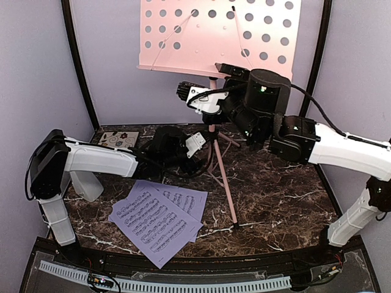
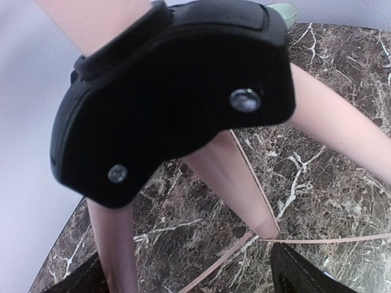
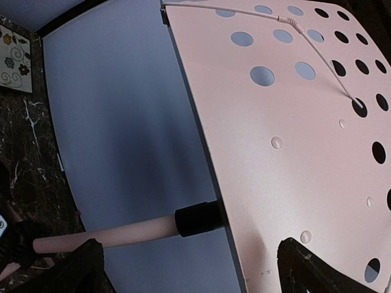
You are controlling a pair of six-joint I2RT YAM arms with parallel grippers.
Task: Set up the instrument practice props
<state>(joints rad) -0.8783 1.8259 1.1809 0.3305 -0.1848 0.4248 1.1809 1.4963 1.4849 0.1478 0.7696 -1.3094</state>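
Both of my grippers are at the music stand (image 1: pixel 214 36). It stands upright at the back of the table (image 1: pixel 281 201), with its holed pink plate (image 3: pixel 293 152) up high and its thin legs (image 1: pixel 225 180) spread on the marble. My left gripper (image 2: pixel 183 279) is low, at the black hub (image 2: pixel 171 91) where the legs meet. Its jaws stand wide apart, with the legs between them and nothing pinched. My right gripper (image 3: pixel 189 271) is up under the plate, by the pole (image 3: pixel 116 237) and its black collar (image 3: pixel 198 218). Those jaws are apart too and hold nothing. The sheet-music pages (image 1: pixel 156 223) lie flat and overlapping at the front left of the table, well apart from the stand. I cannot see the metronome anywhere.

I judge the stand to be light but top-heavy (a broad plate on a thin pole), so it would tip easily on those legs. The pole or the hub looks like the stiff place to take it, rather than the plate's edge or the wire page-holders (image 3: pixel 324 60). The pages look thin and limp, and they lie flat on smooth stone, so they will be hard to get a finger under. I would take them at a free corner and pinch gently so they do not crease.
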